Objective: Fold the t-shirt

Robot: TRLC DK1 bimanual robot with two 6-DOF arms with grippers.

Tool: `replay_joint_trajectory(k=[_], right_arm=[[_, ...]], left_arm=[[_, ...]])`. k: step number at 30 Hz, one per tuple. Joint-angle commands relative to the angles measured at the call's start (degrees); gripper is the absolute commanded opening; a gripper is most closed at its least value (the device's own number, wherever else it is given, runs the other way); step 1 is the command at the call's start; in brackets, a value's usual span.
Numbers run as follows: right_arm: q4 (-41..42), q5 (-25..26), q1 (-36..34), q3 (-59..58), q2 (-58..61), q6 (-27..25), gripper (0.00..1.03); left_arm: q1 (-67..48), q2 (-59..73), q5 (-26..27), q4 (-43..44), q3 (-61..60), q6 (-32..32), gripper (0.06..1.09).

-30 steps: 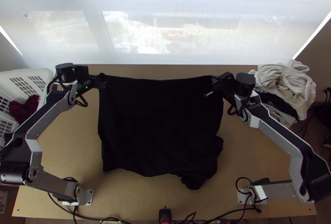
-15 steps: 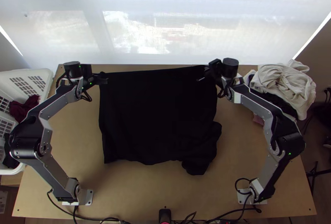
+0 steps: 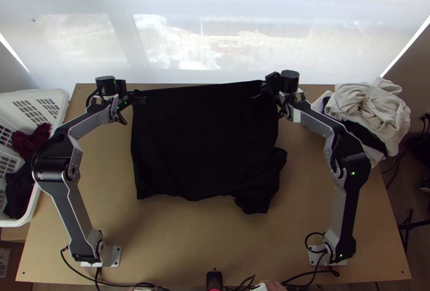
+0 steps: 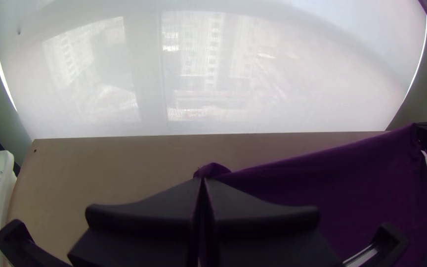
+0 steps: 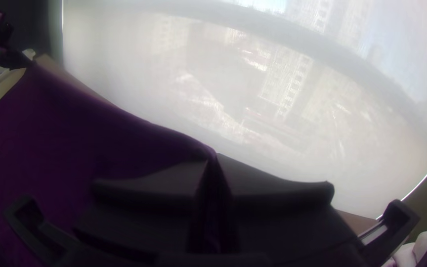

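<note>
Surface of pale wood (image 3: 177, 248), flat; on it, a dark cloth t-shirt (image 3: 209, 140), spread, bunched at its near right corner. Left gripper (image 3: 141, 99) and right gripper (image 3: 262, 90): each closed on a far corner. Left: white plastic basket (image 3: 52, 95). Far right: cream and dark cloth heap (image 3: 371, 109). Beyond: translucent white blind (image 3: 215, 17). Relative to the earlier frame, t-shirt and right gripper are displaced farther away.
</note>
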Motion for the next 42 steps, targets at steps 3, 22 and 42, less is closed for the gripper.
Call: replay_joint_trajectory(k=[3,22,42], right_arm=[[-0.23,0.43,-0.59,5.09,5.18,-0.15,0.03],[4.51,1.48,0.99,-1.77,-3.17,2.48,0.03],[6.62,1.74,1.78,-20.40,-14.07,3.72,0.03]], left_arm=[[-0.53,6.11,-1.24,0.08,6.41,0.26,0.09],[-0.45,-3.82,-1.68,2.89,-1.15,-0.45,0.09],[-1.15,-19.12,-1.33,6.85,-21.72,-2.29,0.09]])
